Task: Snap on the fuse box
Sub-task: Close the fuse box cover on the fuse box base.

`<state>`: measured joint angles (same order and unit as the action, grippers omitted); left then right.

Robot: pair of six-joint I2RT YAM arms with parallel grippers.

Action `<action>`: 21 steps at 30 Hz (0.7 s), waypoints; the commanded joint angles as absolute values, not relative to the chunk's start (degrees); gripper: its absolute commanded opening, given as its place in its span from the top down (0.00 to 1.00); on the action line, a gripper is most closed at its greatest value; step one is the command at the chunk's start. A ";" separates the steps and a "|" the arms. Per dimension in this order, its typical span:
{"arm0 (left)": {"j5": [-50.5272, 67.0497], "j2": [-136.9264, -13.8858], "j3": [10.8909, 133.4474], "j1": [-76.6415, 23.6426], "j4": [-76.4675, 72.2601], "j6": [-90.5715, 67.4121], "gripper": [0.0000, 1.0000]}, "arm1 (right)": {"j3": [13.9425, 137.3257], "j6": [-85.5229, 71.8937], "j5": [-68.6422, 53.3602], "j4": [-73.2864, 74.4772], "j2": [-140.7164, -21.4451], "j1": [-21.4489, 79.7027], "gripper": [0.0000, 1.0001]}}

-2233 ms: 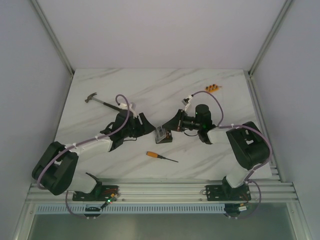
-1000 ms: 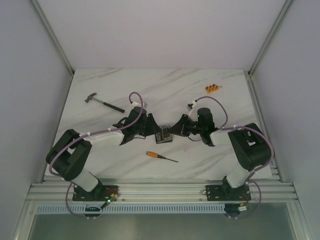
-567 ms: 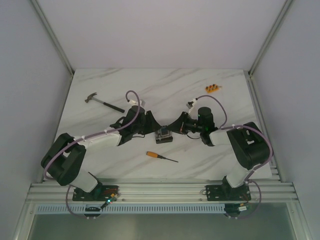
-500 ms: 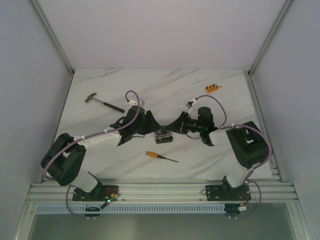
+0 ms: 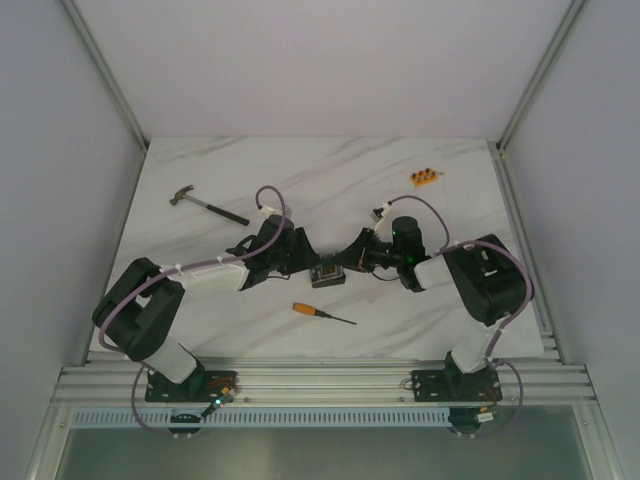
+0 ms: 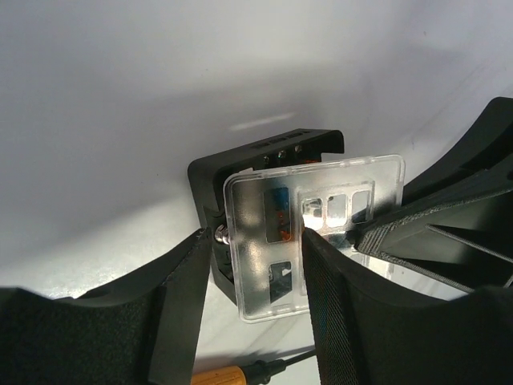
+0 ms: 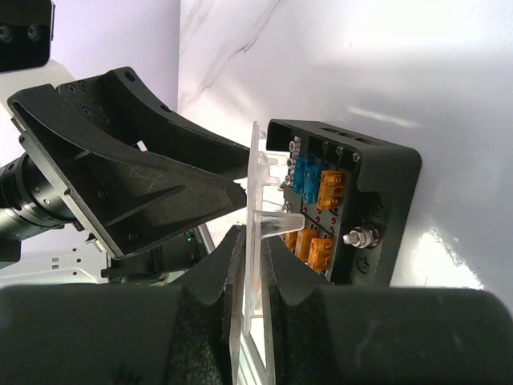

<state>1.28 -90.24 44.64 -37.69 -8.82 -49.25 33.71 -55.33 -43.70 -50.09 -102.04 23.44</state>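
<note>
Your right tool (image 7: 255, 245) is clenched on the edge of the clear cover (image 7: 258, 184). It holds the cover just off the orange-and-blue fuse face of the fuse box (image 5: 327, 272), which sits on the table (image 5: 300, 180) at the centre of the overhead frame. Your left tool (image 6: 256, 241) is released, its fingers spread with the cover showing between them.

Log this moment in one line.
right gripper: pinching clear cover edge; left gripper: open, flanking cover; fuse box: on table, cover unseated
</note>
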 commanded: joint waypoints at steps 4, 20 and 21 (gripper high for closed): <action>2.34 -92.20 46.47 -37.97 -7.73 -48.87 0.44 | 35.20 -52.24 -44.03 -49.50 -103.16 22.94 0.83; 2.64 -92.29 45.62 -37.98 -7.73 -49.79 0.48 | 42.44 -34.90 -35.84 -23.64 -95.44 22.94 0.49; 2.64 -92.17 45.51 -37.97 -7.73 -49.84 0.48 | 42.98 -34.00 -35.17 -22.01 -95.17 23.02 0.49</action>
